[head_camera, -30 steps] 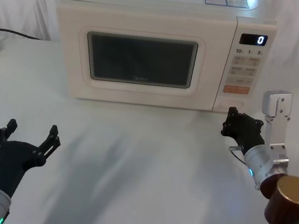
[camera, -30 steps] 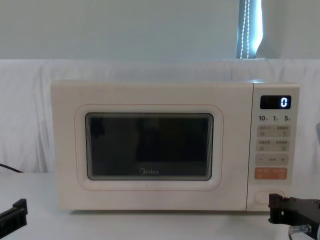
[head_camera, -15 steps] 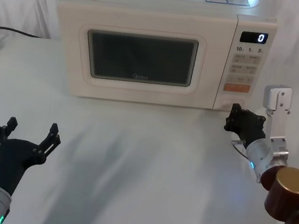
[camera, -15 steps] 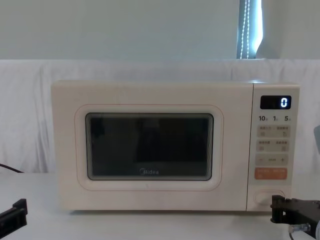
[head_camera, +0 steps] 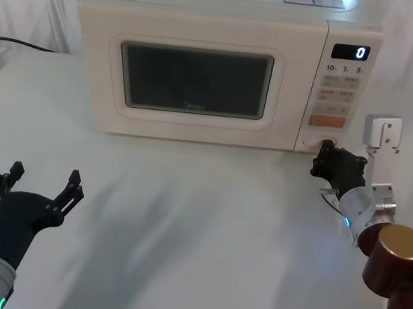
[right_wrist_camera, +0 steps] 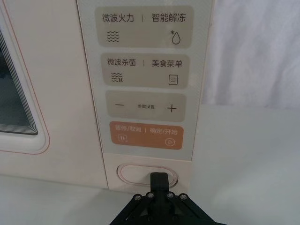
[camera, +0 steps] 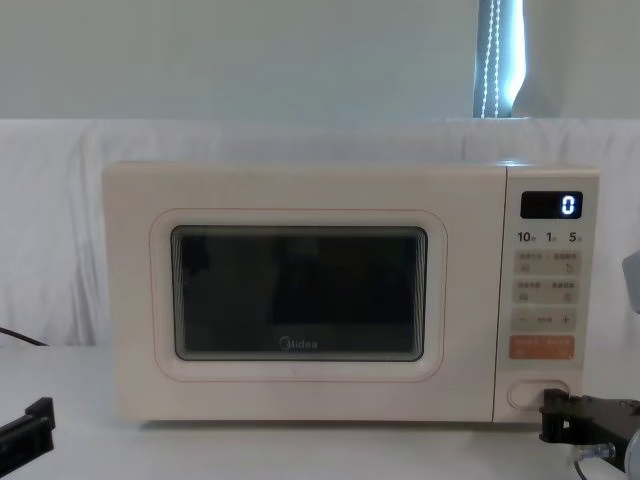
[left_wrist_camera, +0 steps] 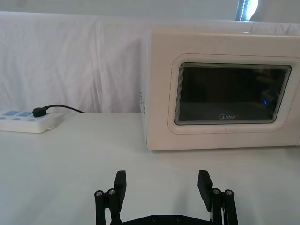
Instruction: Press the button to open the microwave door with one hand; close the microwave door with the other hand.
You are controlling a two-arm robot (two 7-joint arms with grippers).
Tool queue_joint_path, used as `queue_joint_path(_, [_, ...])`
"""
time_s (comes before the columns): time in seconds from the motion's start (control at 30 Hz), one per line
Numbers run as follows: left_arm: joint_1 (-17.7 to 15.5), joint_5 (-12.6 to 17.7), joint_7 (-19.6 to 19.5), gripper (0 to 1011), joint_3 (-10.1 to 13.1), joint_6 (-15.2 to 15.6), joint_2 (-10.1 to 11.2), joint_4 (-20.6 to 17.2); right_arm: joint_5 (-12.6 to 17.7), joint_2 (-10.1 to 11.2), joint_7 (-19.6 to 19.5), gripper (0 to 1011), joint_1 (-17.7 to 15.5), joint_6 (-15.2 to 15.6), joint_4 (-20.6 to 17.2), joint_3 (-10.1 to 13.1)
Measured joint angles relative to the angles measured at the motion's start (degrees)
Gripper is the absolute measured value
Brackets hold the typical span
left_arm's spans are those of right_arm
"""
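Wide oval cream button (right_wrist_camera: 146, 175), long axis level, lowest on the microwave's control panel (right_wrist_camera: 143, 79), toward the worktop's far right corner. Straight ahead of the right claw (right_wrist_camera: 160, 180), fingers pressed together, tip at or just short of the key. Door (head_camera: 194, 83) shut, dark window. Left claw (head_camera: 38, 190) spread wide, idle near the worktop's near left corner.

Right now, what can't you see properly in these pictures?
- Whether the right gripper touches the button: its tip covers that spot in the right wrist view.
- Inside the microwave door: the dark window hides it in the chest view.
- Left gripper: cut off by the chest view's edge.
- Small key labels on the control panel: too tiny in the head view.
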Motion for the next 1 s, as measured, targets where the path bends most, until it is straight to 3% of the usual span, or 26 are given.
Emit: queue_joint_path(1.0, [0.0, 0.0, 0.0, 1001, 0.0, 0.0, 0.0, 0.0, -0.68, -0.45, 0.15, 0, 3.22, -1.78, 3.96, 1.28])
